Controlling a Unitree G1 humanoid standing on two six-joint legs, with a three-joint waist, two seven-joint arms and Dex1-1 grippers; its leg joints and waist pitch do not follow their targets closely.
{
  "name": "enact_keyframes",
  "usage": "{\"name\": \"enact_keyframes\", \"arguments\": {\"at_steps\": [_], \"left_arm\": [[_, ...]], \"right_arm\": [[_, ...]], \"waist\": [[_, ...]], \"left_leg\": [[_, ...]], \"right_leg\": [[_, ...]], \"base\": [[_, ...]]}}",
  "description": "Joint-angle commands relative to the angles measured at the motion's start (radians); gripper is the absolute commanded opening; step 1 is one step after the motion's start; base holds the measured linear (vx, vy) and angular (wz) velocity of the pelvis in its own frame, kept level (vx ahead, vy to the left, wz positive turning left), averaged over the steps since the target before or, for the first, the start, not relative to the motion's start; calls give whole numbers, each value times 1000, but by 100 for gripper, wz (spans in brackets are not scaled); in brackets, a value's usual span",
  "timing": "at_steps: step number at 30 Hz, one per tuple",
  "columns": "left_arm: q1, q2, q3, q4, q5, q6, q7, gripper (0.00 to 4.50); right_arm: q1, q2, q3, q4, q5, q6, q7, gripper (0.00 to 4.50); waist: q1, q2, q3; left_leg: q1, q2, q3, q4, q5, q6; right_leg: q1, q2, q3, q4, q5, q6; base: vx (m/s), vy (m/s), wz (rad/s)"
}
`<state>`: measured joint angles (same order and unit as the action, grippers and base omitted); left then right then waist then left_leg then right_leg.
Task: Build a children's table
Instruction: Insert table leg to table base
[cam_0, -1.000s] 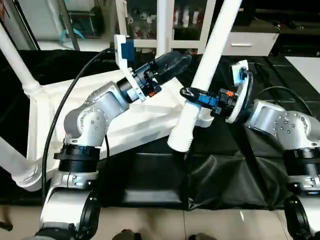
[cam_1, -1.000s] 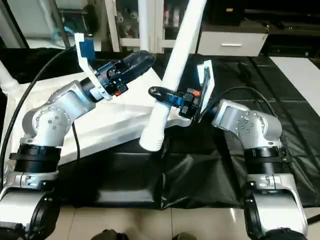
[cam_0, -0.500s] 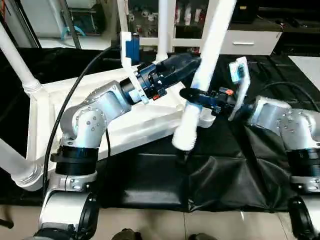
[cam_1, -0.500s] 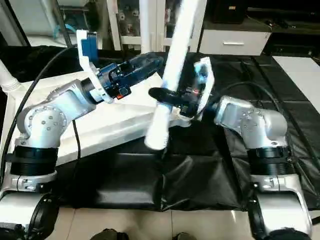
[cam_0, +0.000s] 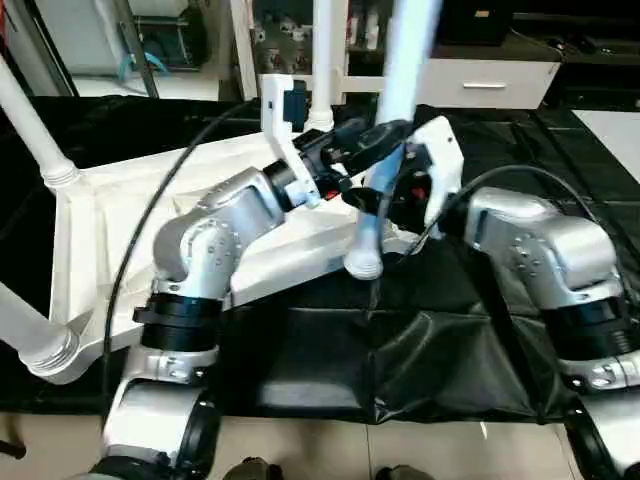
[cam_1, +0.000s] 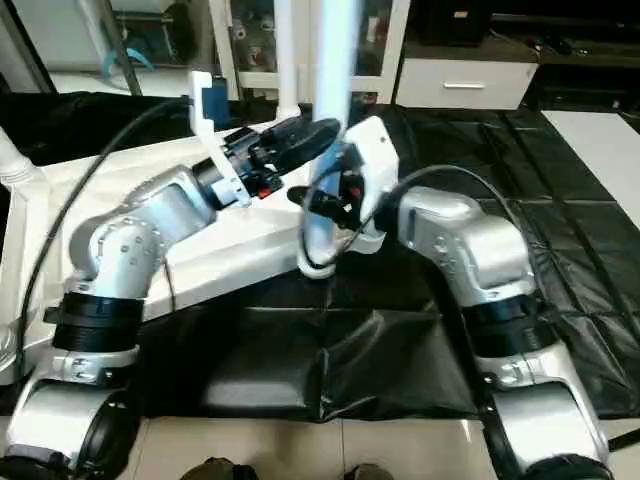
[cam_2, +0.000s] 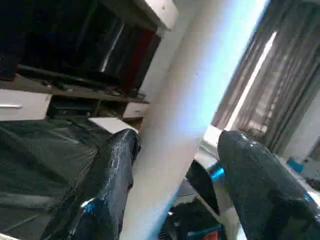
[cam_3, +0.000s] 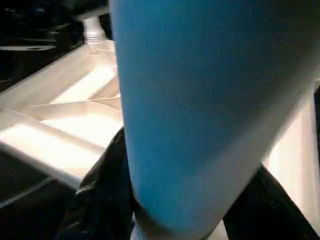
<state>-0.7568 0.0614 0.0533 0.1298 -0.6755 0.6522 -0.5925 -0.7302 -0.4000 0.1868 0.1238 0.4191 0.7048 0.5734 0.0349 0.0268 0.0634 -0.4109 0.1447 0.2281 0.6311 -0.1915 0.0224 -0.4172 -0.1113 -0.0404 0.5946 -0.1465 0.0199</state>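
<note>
The white tabletop (cam_0: 110, 200) lies underside up on the black-covered table. A loose white leg (cam_0: 405, 60) stands nearly upright, its lower end (cam_0: 362, 265) hanging just above the tabletop's near right corner. My right gripper (cam_0: 378, 205) is shut on this leg low down; in the right wrist view the leg (cam_3: 200, 110) sits between the black fingers (cam_3: 100, 200). My left gripper (cam_0: 385, 135) is open higher up on the same leg. Its fingers (cam_2: 112, 185) stand on either side of the leg (cam_2: 185, 125), with a gap on one side.
Three other legs stand in corner sockets: at the far left (cam_0: 30, 120), the near left (cam_0: 30, 340) and the back (cam_0: 322, 60). The black cover (cam_0: 450, 350) bunches in folds under my right arm. White cabinets (cam_0: 490, 80) stand behind the table.
The leg has swung from a tilt to nearly upright and moved left toward the tabletop with my right arm. My left gripper has come up to straddle the leg.
</note>
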Motion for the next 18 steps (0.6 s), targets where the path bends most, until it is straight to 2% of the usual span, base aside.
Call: {"name": "enact_keyframes", "arguments": {"at_steps": [1,4,6,7,8,9,11,13,16,18], "left_arm": [[-26,-25,-21,-34,-34,17,-4,315],[-47,-34,4,6,-10,-3,52,332],[-53,-34,8,22,15,-26,72,345],[-69,-38,19,65,76,-99,121,359],[-72,-38,22,74,88,-115,131,359],[-91,-51,52,115,123,-194,178,359],[-101,-64,87,124,101,-214,190,370],[-103,-69,99,123,97,-223,198,370],[-121,-77,136,145,118,-296,263,370],[-131,-81,150,171,132,-335,293,341]], "right_arm": [[-19,7,49,-11,-62,-26,-14,176],[-21,-2,84,-21,-117,-68,-28,176],[-21,-1,92,-27,-131,-80,-34,175],[-17,3,103,-40,-154,-98,-44,175],[-16,4,105,-42,-158,-101,-46,175],[-12,10,107,-47,-180,-120,-55,175],[-10,11,108,-45,-197,-134,-60,175],[-9,11,108,-44,-206,-142,-62,175],[-7,4,116,-35,-242,-171,-66,175],[-3,9,109,-33,-254,-179,-75,175]], "waist": [[-1,-9,-78],[-2,-9,-78],[-2,-7,-79],[-3,-8,-79],[-3,-8,-79],[-3,-12,-80],[-2,-11,-81],[-2,-10,-82],[-2,-10,-82],[-2,-8,-82]], "left_leg": [[44,73,-47,-94,-256,-65],[45,74,-48,-95,-266,-76],[44,73,-50,-95,-263,-70],[44,72,-49,-95,-266,-67],[43,72,-50,-94,-269,-63],[40,72,-52,-93,-269,-59],[40,74,-52,-93,-257,-55],[40,73,-49,-91,-228,-42],[40,73,-48,-88,-223,-27],[41,73,-49,-89,-234,-24]], "right_leg": [[35,-36,29,-62,-268,-217],[34,-36,30,-62,-269,-210],[37,-35,30,-60,-257,-209],[35,-34,30,-62,-251,-208],[35,-33,30,-65,-252,-204],[38,-37,31,-66,-249,-195],[41,-40,31,-63,-234,-200],[41,-37,30,-58,-194,-220],[43,-36,29,-58,-183,-231],[41,-35,29,-59,-199,-230]], "base": [[0,0,0],[0,0,0],[0,0,0],[0,0,0],[0,0,0],[0,0,0],[0,0,0],[0,0,0],[0,0,0],[0,0,0]]}}
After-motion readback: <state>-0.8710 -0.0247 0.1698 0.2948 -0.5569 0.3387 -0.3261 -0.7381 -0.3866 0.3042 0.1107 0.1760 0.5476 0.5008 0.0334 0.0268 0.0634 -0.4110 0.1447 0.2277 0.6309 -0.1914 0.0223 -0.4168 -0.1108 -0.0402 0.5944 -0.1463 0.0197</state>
